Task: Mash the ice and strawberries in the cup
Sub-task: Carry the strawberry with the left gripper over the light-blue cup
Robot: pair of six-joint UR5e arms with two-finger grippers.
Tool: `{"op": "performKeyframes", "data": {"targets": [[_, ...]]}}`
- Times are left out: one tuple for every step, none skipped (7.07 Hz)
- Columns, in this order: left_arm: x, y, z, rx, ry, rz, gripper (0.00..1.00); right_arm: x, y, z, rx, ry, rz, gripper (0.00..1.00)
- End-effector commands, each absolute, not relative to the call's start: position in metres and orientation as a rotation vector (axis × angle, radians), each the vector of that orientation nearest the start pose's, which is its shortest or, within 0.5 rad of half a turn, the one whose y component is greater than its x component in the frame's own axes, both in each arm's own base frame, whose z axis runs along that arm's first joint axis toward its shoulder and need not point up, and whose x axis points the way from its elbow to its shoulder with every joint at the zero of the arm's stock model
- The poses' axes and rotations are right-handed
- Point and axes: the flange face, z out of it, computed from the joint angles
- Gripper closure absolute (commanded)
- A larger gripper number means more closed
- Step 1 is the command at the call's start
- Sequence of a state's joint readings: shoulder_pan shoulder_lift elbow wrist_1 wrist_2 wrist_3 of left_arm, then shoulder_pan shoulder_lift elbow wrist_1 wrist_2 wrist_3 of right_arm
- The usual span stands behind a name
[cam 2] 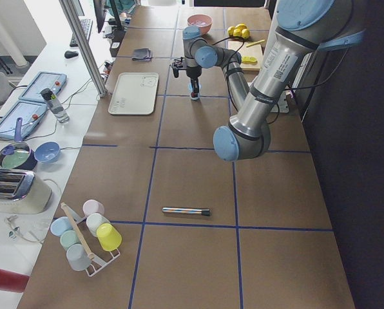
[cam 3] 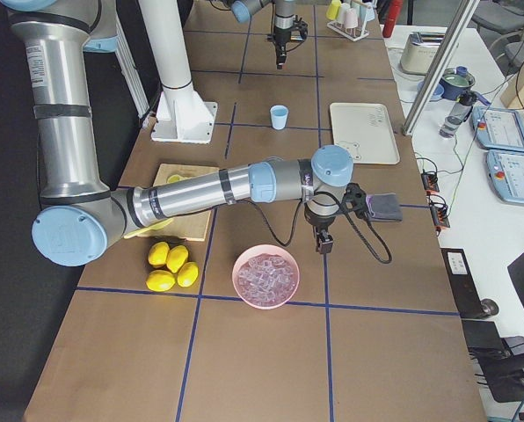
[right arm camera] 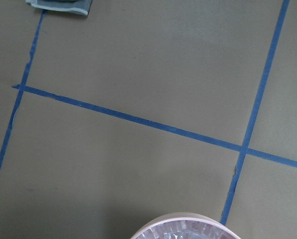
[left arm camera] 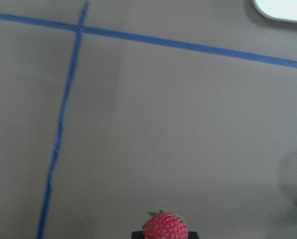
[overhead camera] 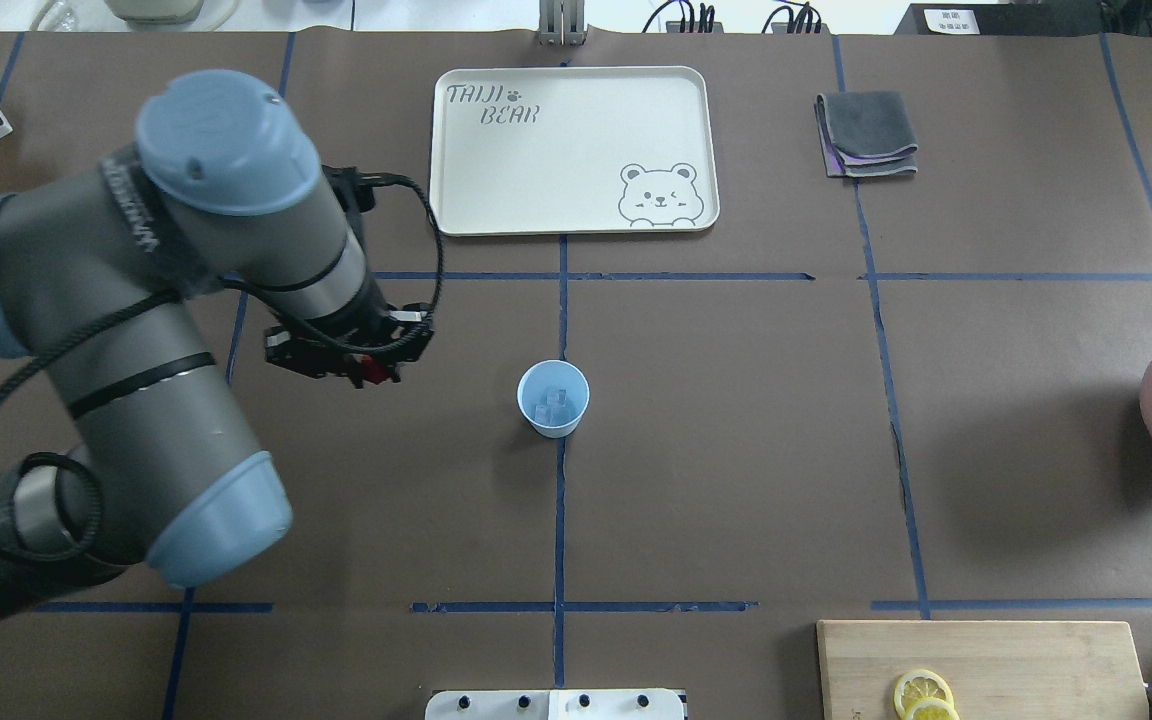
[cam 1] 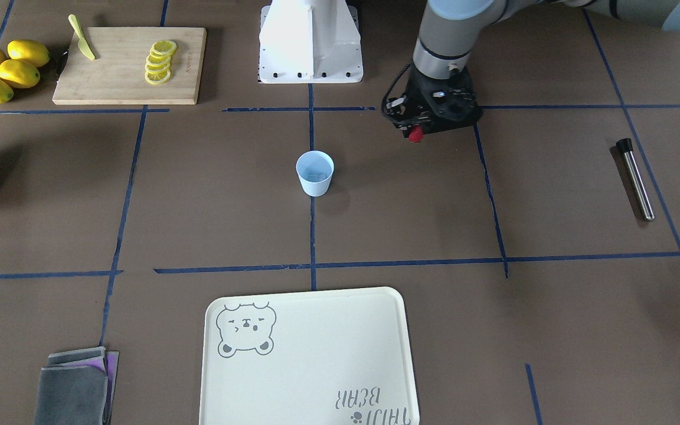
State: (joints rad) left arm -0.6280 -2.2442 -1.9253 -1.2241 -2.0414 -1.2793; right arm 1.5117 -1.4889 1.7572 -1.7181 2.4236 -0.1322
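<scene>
The pale blue cup (overhead camera: pixel 553 398) stands upright at the table's middle, also seen in the front-facing view (cam 1: pixel 314 172). Whitish lumps of ice (overhead camera: pixel 550 405) lie inside it. My left gripper (overhead camera: pixel 373 368) hangs above the table to the cup's left, shut on a red strawberry (cam 1: pixel 415 134). In the left wrist view the strawberry (left arm camera: pixel 164 226) shows at the bottom edge. My right gripper (cam 3: pixel 322 243) hovers beside a pink bowl, and I cannot tell whether it is open or shut.
The pink bowl (cam 3: pixel 265 275) holds more ice at the table's right end. A steel muddler (cam 1: pixel 635 179) lies at the left end. A cream tray (overhead camera: pixel 466 200), a grey cloth (overhead camera: pixel 866 133), a cutting board (cam 1: pixel 110 82) with lemon slices and whole lemons (cam 1: pixel 3 71) lie around.
</scene>
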Motion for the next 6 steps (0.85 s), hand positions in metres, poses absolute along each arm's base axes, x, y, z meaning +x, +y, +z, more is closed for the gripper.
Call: {"op": "performKeyframes", "data": {"targets": [[0.501, -0.438, 0.137, -0.1, 0.874, -0.139, 0.98, 0.032, -0.525, 0.537, 0.147, -0.851, -0.227, 0.0], [0.517, -0.435, 0.128, -0.106, 0.88, -0.122, 0.98, 0.032, -0.525, 0.535, 0.151, -0.851, -0.229, 0.0], [0.528, -0.433, 0.115, -0.106, 0.887, -0.11, 0.98, 0.032, -0.525, 0.535, 0.151, -0.851, -0.229, 0.0], [0.538, -0.427, 0.106, -0.107, 0.906, -0.096, 0.97, 0.031, -0.526, 0.534, 0.152, -0.851, -0.231, 0.0], [0.548, -0.427, 0.107, -0.113, 0.914, -0.102, 0.97, 0.032, -0.526, 0.534, 0.156, -0.849, -0.231, 0.0], [0.563, -0.434, 0.111, -0.113, 0.912, -0.101, 0.97, 0.032, -0.526, 0.534, 0.156, -0.849, -0.231, 0.0]]}}
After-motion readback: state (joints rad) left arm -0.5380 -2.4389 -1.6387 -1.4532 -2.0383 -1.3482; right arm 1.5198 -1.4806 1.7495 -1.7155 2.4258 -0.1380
